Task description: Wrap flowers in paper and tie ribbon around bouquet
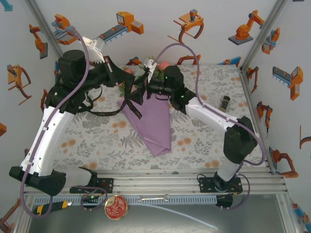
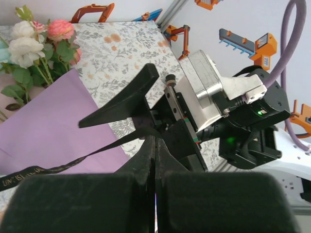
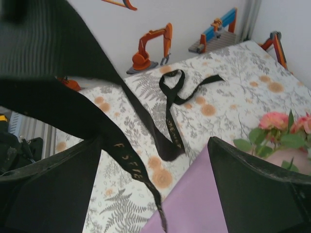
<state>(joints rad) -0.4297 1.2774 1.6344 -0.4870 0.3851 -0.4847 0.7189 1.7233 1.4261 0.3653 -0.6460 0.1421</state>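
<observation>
Bouquet (image 1: 150,124): lilac paper (image 2: 43,121) cone lying mid-tabletop (image 1: 97,141), tip close to near edge, flower heads (image 2: 29,41) at far end. L fingers (image 2: 146,162) pressed together on ribbon (image 2: 53,169), which trails across the paper. R fingers (image 3: 252,184) apart, just beside L, a ribbon strand hanging btwn them. Slack ribbon looped left of cone. Right of cone, tabletop runs to small dark item (image 1: 226,103) nr right edge.

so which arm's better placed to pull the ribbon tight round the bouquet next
Left, probably. The left gripper is shut on the ribbon, which runs toward the purple paper. The right gripper stands open, a strand merely passing loose between its fingers, so it would have to close first.
</observation>
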